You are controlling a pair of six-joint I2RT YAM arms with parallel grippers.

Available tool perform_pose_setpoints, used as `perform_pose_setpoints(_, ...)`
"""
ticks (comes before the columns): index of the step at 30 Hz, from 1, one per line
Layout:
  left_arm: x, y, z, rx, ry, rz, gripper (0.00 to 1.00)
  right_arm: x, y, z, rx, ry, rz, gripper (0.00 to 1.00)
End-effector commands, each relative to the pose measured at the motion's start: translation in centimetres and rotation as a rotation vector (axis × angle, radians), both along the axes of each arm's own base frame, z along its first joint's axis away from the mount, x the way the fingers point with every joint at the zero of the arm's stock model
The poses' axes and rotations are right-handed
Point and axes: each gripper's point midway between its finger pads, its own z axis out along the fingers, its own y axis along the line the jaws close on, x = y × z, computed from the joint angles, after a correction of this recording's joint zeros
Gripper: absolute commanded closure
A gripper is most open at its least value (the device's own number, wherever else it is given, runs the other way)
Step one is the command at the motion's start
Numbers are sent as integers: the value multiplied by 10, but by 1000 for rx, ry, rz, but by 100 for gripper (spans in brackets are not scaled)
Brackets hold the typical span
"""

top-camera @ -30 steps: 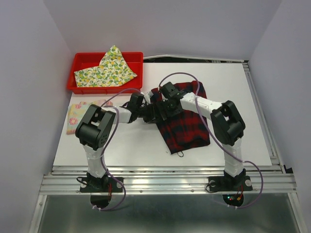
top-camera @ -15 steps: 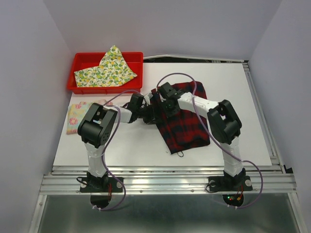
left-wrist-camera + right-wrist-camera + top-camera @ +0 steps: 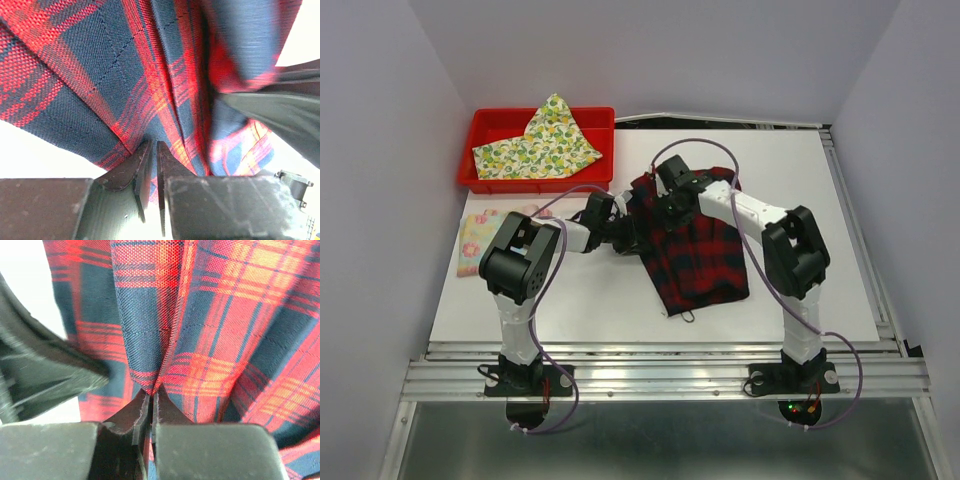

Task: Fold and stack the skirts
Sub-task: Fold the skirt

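Note:
The red-and-black plaid skirt (image 3: 705,255) lies mid-table, its far-left edge bunched and raised. My left gripper (image 3: 625,232) is shut on a fold of that edge; in the left wrist view its jaws (image 3: 154,150) pinch the plaid cloth (image 3: 100,75). My right gripper (image 3: 667,203) is shut on the same edge a little farther back, its jaws (image 3: 151,396) pinching a pleat of the plaid (image 3: 225,340). The lemon-print skirt (image 3: 542,145) lies in the red tray (image 3: 485,122). The floral skirt (image 3: 477,235) lies flat at the table's left, partly behind my left arm.
The red tray stands at the back left corner of the white table (image 3: 800,180). Grey walls close in on both sides. The two grippers sit close together, and each shows in the other's wrist view.
My right gripper has shut on the plaid skirt's edge and shifted slightly back and up, raising the cloth. The left gripper has kept its hold.

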Motion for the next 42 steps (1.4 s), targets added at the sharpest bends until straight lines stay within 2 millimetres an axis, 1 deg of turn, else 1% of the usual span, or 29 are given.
perform_pose_setpoints(1,3,11,-16,61,7,28,79,2,27,65,231,-12,10,99)
perform_pose_setpoints(4,2,12,-16,65,7,28,80,-3,33,76,278,2,19,99)
perform_pose_setpoints(7,2,12,-19,71,9,28,80,-6,37,81,322,34,12,99)
perform_pose_setpoints(8,2,12,-20,72,11,28,80,-5,35,79,335,53,-5,99)
perform_pose_setpoints(11,2,12,-21,75,15,29,81,-11,43,76,376,108,3,99)
perform_pose_setpoints(12,3,12,-21,74,13,29,81,-11,43,72,391,140,-15,99)
perform_pose_setpoints(15,3,12,-20,76,11,28,81,-18,54,71,448,211,-15,99)
perform_pose_setpoints(17,3,13,-20,77,9,29,81,-17,55,70,468,236,-32,99)
perform_pose_setpoints(18,2,13,-21,78,12,27,81,-13,52,70,477,246,-57,99)
perform_pose_setpoints(21,1,13,-21,78,15,28,81,-5,43,55,481,291,-123,99)
perform_pose_setpoints(22,2,13,-21,75,13,28,81,-1,38,45,482,314,-151,99)
perform_pose_setpoints(24,2,12,-21,72,16,26,81,1,35,34,503,367,-179,99)
perform_pose_setpoints(25,2,12,-21,72,16,26,81,1,36,21,495,391,-191,99)
perform_pose_setpoints(26,2,11,-20,68,14,24,81,1,37,16,495,406,-196,99)
perform_pose_setpoints(27,1,11,-20,66,15,22,81,0,39,12,506,436,-224,99)
perform_pose_setpoints(28,1,11,-20,65,17,24,81,-8,41,6,524,483,-225,99)
perform_pose_setpoints(30,1,12,-21,67,20,25,81,-12,46,0,560,528,-246,99)
perform_pose_setpoints(31,0,12,-23,69,21,24,81,-18,46,-5,568,555,-239,99)
perform_pose_setpoints(32,0,12,-24,73,24,24,81,-19,47,-8,570,553,-230,99)
perform_pose_setpoints(33,0,13,-24,76,23,25,80,-18,46,-12,562,543,-216,88)
perform_pose_setpoints(34,0,14,-26,83,25,30,80,-14,42,-11,560,531,-223,76)
perform_pose_setpoints(35,0,14,-26,86,28,30,80,-8,35,-7,571,514,-222,50)
perform_pose_setpoints(36,0,14,-27,87,29,30,79,-4,32,-4,579,502,-207,36)
perform_pose_setpoints(37,1,15,-26,90,27,32,79,-2,25,1,559,481,-200,28)
perform_pose_setpoints(38,1,15,-27,92,28,32,78,10,26,19,555,420,-162,27)
perform_pose_setpoints(39,2,15,-27,92,27,32,78,18,18,28,526,349,-101,26)
perform_pose_setpoints(40,1,15,-27,91,29,31,78,25,10,42,479,275,-87,26)
perform_pose_setpoints(41,2,14,-28,89,27,28,78,27,5,57,456,233,-64,25)
perform_pose_setpoints(42,2,13,-27,83,27,23,79,28,-1,64,421,172,-10,24)
